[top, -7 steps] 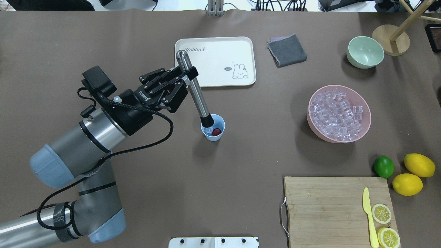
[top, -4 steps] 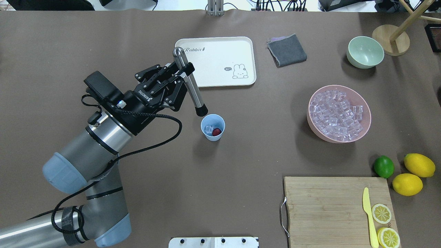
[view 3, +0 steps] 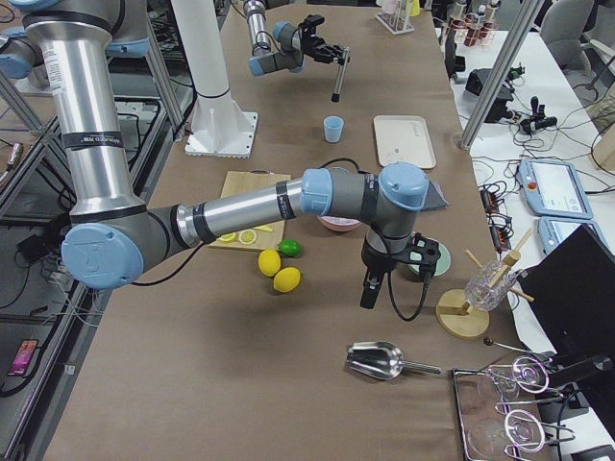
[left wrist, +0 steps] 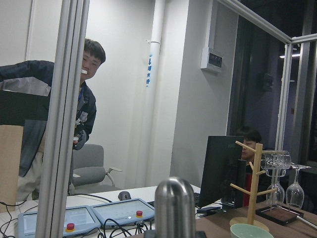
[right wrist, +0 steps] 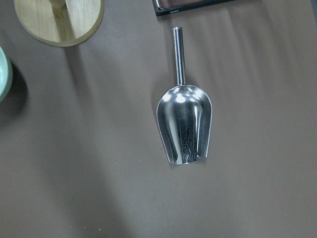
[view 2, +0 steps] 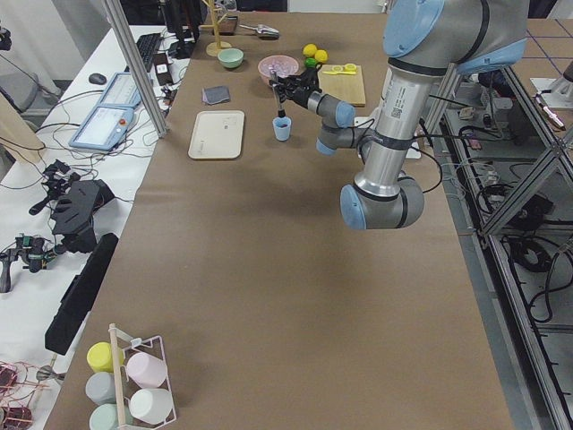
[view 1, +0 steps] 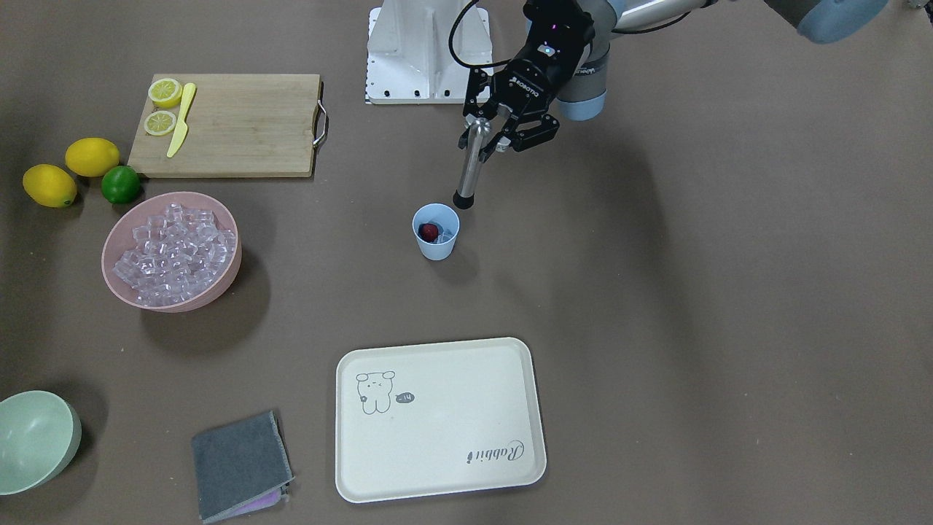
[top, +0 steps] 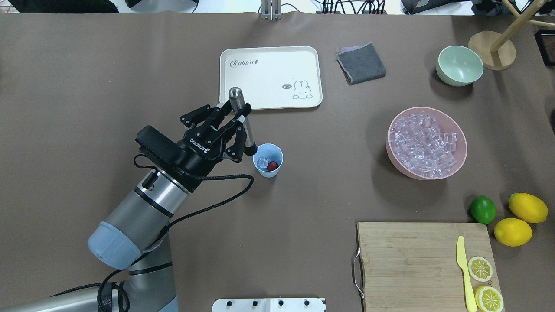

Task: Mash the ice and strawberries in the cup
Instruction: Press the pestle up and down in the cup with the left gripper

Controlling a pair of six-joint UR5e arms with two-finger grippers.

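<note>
The pale-blue cup [top: 276,153] stands mid-table, also seen in the front-facing view [view 1: 436,248]. Inside it lie a red strawberry [top: 272,165] and a few clear ice cubes [top: 262,162]. My left gripper [top: 237,113] is shut on a steel muddler [top: 244,130] with a black tip. The muddler hangs tilted, its tip outside the cup and just left of the rim. The side view shows the tip raised above the cup. The muddler's rounded top [left wrist: 174,208] fills the bottom of the left wrist view. My right gripper [view 3: 370,288] hovers off to the right; it is open.
A pink bowl [top: 460,164] of ice sits right of the cup, a pale-green bowl [top: 459,65] behind it. A cream tray [top: 271,78] and grey cloth [top: 361,63] lie at the back. Cutting board [top: 412,264], lime and lemons are front right. A steel scoop [right wrist: 184,124] lies under the right wrist.
The muddler tip was over the cup a second ago; the left gripper has lowered. The left arm then swung nearer the robot, leaving the tip beside the cup's left rim.
</note>
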